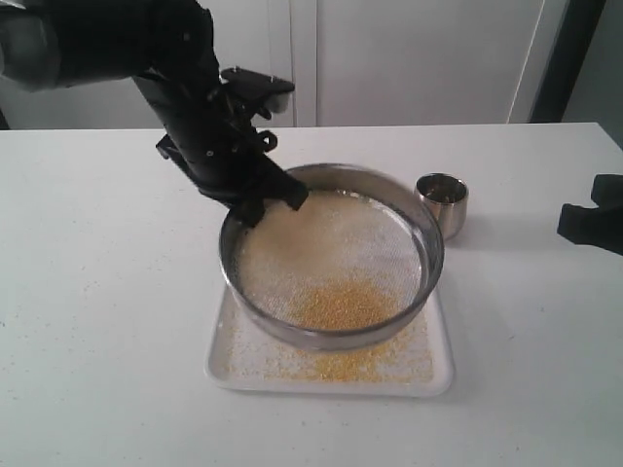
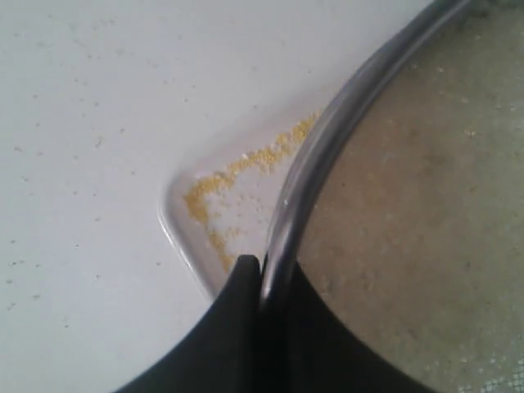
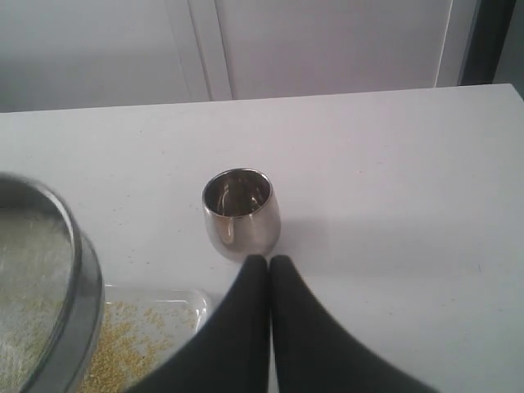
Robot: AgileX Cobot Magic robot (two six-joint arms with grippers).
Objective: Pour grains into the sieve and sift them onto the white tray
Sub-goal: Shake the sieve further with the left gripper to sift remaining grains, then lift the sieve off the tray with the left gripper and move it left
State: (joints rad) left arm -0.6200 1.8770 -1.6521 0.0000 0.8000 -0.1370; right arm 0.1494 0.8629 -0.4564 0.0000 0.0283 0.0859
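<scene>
**Sieve** (image 1: pixel 321 337): round steel ring with a fine mesh bottom. It stood over the white tray (image 1: pixel 440 375), whose rim showed past it on most sides. Whether it rested on the tray or hung just above it could not be told.

**Grains** (image 1: pixel 346 304): a yellow patch lay on the mesh at the side of the sieve opposite the left claw. Pale ones were spread thinly over the remaining mesh. More yellow ones lay on the tray, under and just outside the sieve.

**Left claw** (image 2: pixel 260 266): clenched on the sieve's rim, one finger outside the wall and one inside over the mesh. Its arm slanted down onto the sieve from outside the ring.

**Cup** (image 1: pixel 443 199): small, shiny steel, upright on the table (image 1: pixel 97 292). It stood just beside the sieve without touching it, on the side toward the right claw.

**Right claw** (image 3: pixel 268 262): fingers pressed together, grasping nothing. It was well apart from the sieve, beyond the cup.
</scene>
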